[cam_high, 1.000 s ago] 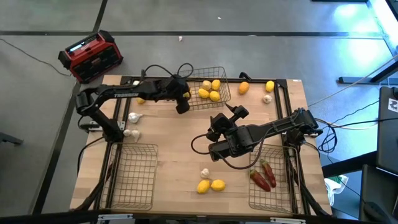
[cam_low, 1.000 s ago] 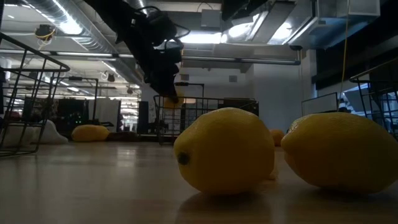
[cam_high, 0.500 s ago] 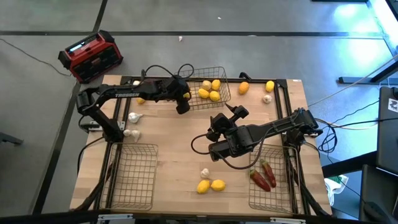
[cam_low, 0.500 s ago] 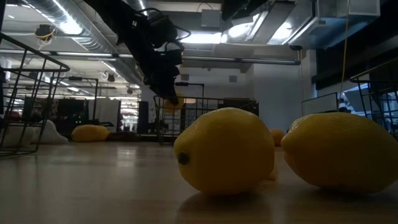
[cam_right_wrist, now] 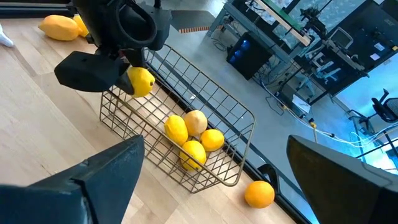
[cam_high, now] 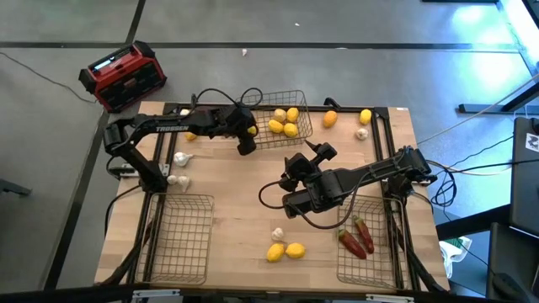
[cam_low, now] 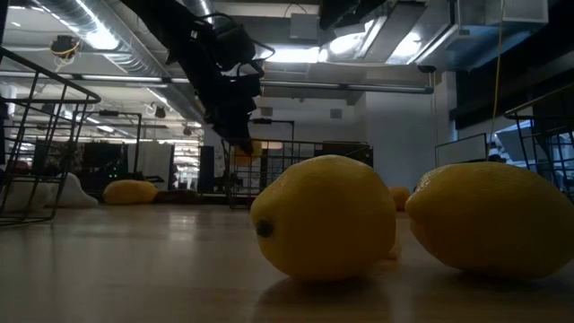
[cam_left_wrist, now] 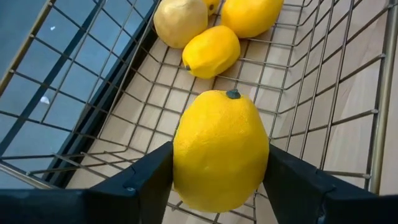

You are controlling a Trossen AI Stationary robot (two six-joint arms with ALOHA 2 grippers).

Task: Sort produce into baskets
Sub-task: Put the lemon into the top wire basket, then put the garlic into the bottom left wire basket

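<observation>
The left gripper [cam_high: 249, 132] hangs above the near-left rim of the far basket [cam_high: 303, 99], a lemon [cam_left_wrist: 219, 149] between its fingers [cam_left_wrist: 142, 180]. In the left wrist view both fingers lie against the lemon's sides; whether they press it or have just let go I cannot tell. The lemon's long axis runs out along the fingers, its stem end pointing into the basket, and it sits over the wire floor just inside the rim. Three more lemons [cam_high: 285, 120] lie in that basket toward its right side, leaving bare mesh under the held one.

The right gripper [cam_high: 308, 160] waits over the middle of the table [cam_high: 236, 194] with its fingers spread wide and nothing in them.

Open wood lies between the two arms. Near the front edge two lemons [cam_high: 285, 251] and a garlic bulb [cam_high: 277, 234] sit together. The front-right basket [cam_high: 370, 269] holds red chilies [cam_high: 356, 236], lying roughly front to back. The front-left basket [cam_high: 181, 240] shows only bare mesh. Garlic [cam_high: 180, 169] lies near the left edge, and an orange fruit [cam_high: 330, 119], a lemon and a garlic near the far-right corner.
</observation>
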